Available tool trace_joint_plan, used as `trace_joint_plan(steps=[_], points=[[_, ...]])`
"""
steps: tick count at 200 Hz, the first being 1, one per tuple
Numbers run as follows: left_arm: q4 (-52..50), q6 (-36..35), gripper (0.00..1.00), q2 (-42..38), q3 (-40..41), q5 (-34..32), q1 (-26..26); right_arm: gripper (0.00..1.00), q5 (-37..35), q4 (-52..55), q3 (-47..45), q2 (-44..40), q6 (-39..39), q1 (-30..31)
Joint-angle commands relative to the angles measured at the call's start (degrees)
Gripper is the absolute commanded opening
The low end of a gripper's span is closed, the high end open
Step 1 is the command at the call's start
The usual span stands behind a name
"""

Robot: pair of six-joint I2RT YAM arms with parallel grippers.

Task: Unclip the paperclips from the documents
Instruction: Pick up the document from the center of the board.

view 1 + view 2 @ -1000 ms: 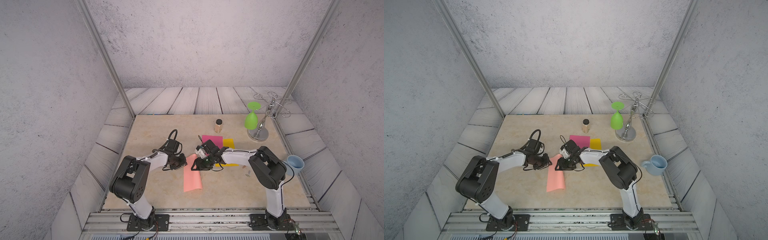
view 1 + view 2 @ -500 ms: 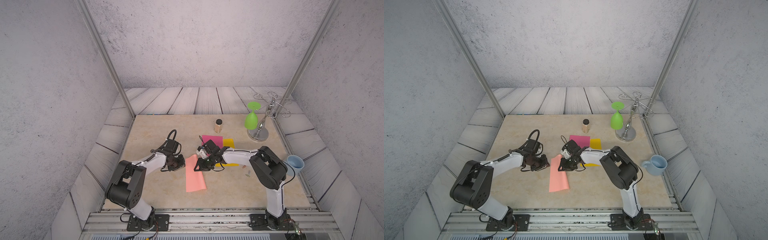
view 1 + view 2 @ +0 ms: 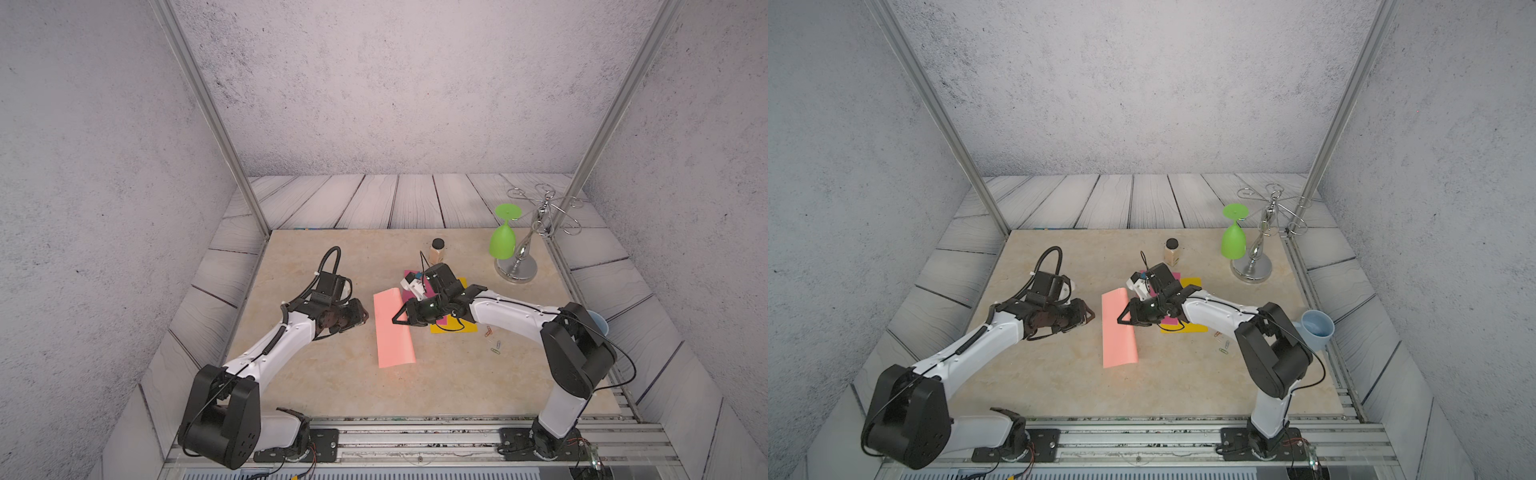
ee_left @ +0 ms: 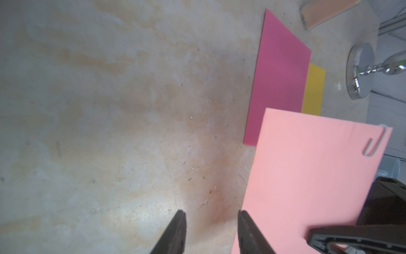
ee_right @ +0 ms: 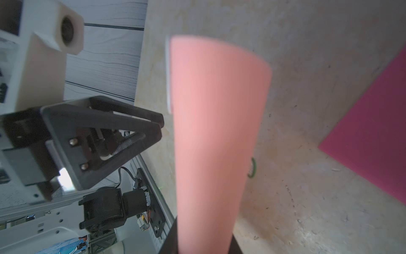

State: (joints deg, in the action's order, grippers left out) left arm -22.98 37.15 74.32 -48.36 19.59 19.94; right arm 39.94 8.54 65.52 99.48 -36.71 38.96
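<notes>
the right claw (image 3: 400,319) pinches the right edge of the pink sheet (image 3: 392,332), which sits partly raised in the middle of the scene. the left claw (image 3: 362,319) stands open and empty just left of it. a silver clip (image 4: 374,143) grips one corner of the sheet. best to hold the paper firm, bring the open claw to that corner, close on the wire only, and slide it straight off past the edge. a twist could tear the paper. other clips (image 3: 493,340) lie loose further right.
</notes>
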Motion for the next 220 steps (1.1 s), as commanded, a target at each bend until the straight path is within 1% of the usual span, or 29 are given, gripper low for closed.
trace_joint_plan(steps=[1, 12, 32, 43, 81, 108, 144, 174, 195, 220], points=[[4.28, -0.32, 0.50, -3.46, 1.13, 3.98, -0.85, 0.26, 4.54, -2.44, -2.71, -5.38, -1.09, -1.41], [7.57, 0.37, 0.54, -5.16, 2.32, 6.29, -1.12, 0.25, 5.98, -3.52, -3.96, -7.06, -1.52, -2.21], [15.60, 3.22, 0.58, -7.87, 5.23, 9.93, -1.21, 0.25, 9.08, -5.09, -5.39, -9.61, -2.19, -2.56], [17.98, 3.84, 0.59, -8.49, 5.66, 11.86, -1.31, 0.25, 10.55, -5.84, -5.88, -10.72, -2.81, -2.52], [17.76, 3.10, 0.59, -5.92, 3.20, 18.20, -1.35, 0.25, 13.14, -9.85, -7.07, -13.78, -5.42, -2.57], [21.37, 4.93, 0.59, -5.85, 3.23, 21.32, -1.39, 0.24, 14.97, -10.97, -6.63, -13.67, -6.03, -2.52], [25.21, 6.76, 0.59, -7.67, 3.18, 23.56, -1.32, 0.22, 16.91, -13.53, -6.80, -13.13, -7.54, -2.44], [28.17, 7.54, 0.57, -8.06, 2.67, 27.71, -1.31, 0.22, 18.37, -15.65, -6.74, -12.57, -8.28, -2.31], [29.13, 7.79, 0.54, -7.58, 1.88, 30.50, -1.31, 0.22, 19.18, -16.00, -6.15, -11.73, -8.04, -1.99], [29.57, 7.88, 0.47, -7.87, 1.44, 31.51, -1.31, 0.22, 19.56, -15.27, -6.09, -10.16, -7.05, -1.88]])
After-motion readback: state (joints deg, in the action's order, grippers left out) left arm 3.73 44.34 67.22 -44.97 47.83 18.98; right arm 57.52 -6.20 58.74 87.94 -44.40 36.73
